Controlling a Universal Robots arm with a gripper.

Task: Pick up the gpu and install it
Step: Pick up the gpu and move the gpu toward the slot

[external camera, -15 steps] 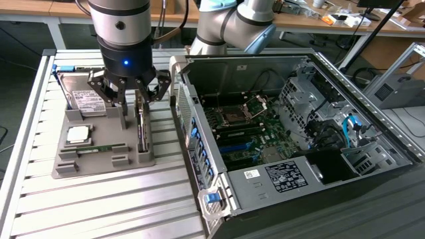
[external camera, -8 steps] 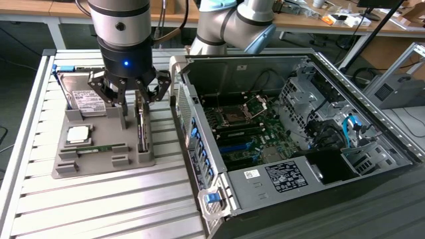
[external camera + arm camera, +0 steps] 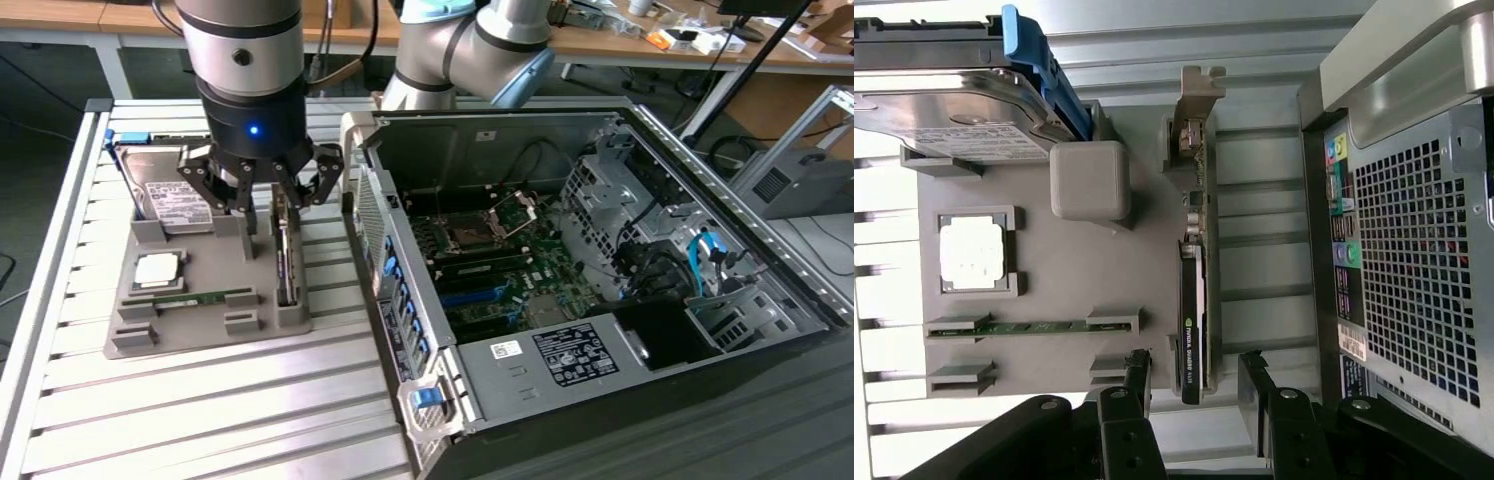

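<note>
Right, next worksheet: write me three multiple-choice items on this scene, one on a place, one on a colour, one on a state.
1. Where is the gpu?
A. standing on edge in the grey tray
B. lying flat in it
C. lifted in the air

2. What colour is the bracket on the hard drive?
A. red
B. blue
C. yellow

3. How are the fingers?
A. shut on the gpu
B. shut on nothing
C. open, one either side of the gpu

Answers: 1 A, it stands in a tray slot; 2 B, the bracket is plainly blue; 3 C, a gap shows beside each finger.
</note>
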